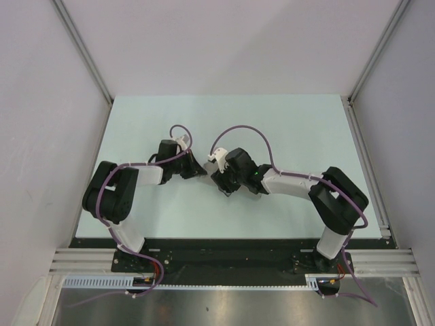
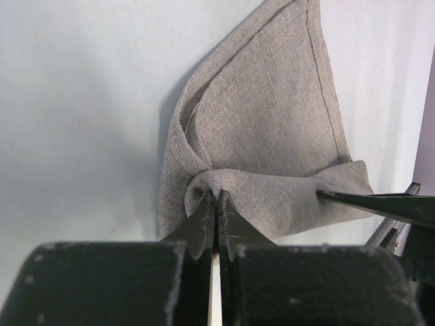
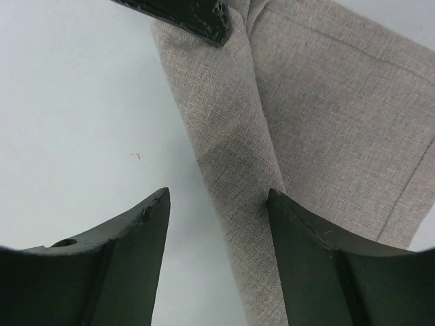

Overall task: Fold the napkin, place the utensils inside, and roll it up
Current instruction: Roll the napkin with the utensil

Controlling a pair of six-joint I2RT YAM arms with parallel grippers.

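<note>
The grey-beige napkin (image 2: pixel 272 122) lies bunched and partly folded on the pale table. My left gripper (image 2: pixel 216 197) is shut on a pinched fold at the napkin's near edge. My right gripper (image 3: pixel 217 197) is open over a rolled or folded strip of the napkin (image 3: pixel 231 156). Its right finger (image 3: pixel 299 231) touches the fabric and its left finger stands over bare table. In the top view the two grippers, left (image 1: pixel 198 171) and right (image 1: pixel 221 182), meet at mid-table and cover the cloth. The utensils are out of view.
The pale green table (image 1: pixel 285 129) is walled in by white panels with metal posts at left (image 1: pixel 81 47) and right (image 1: pixel 380 54). The left gripper's finger (image 3: pixel 183 13) crosses the top of the right wrist view.
</note>
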